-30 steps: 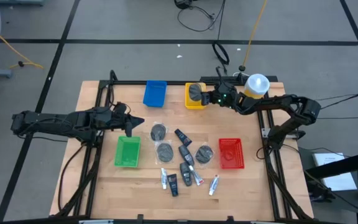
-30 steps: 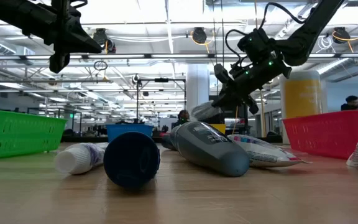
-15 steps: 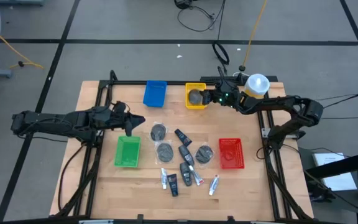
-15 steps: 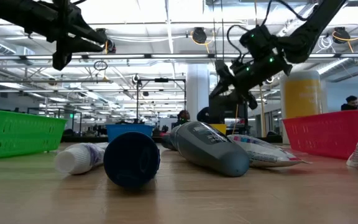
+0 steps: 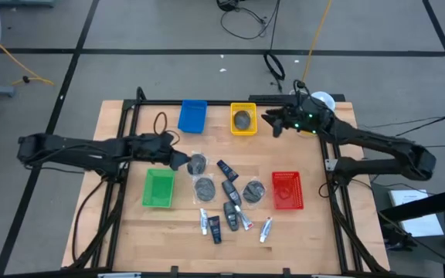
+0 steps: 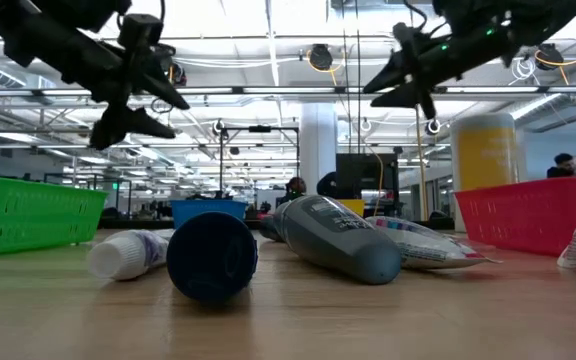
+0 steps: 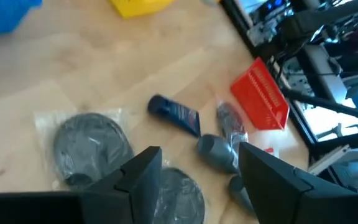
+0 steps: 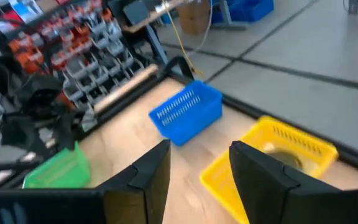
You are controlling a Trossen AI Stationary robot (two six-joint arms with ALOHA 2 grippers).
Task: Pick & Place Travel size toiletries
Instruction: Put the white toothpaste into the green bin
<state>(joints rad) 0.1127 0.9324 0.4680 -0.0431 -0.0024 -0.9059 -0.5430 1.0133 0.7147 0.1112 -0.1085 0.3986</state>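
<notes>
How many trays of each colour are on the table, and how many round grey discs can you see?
Blue tray: 1
Yellow tray: 1
Green tray: 1
Red tray: 1
Round grey discs: 4, one of them inside the yellow tray
Total: 8

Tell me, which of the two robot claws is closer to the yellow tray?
The right. The right gripper hangs open just beside the yellow tray, on its right-hand side. The left gripper is farther off, open over a grey disc nearer the table's middle.
</notes>
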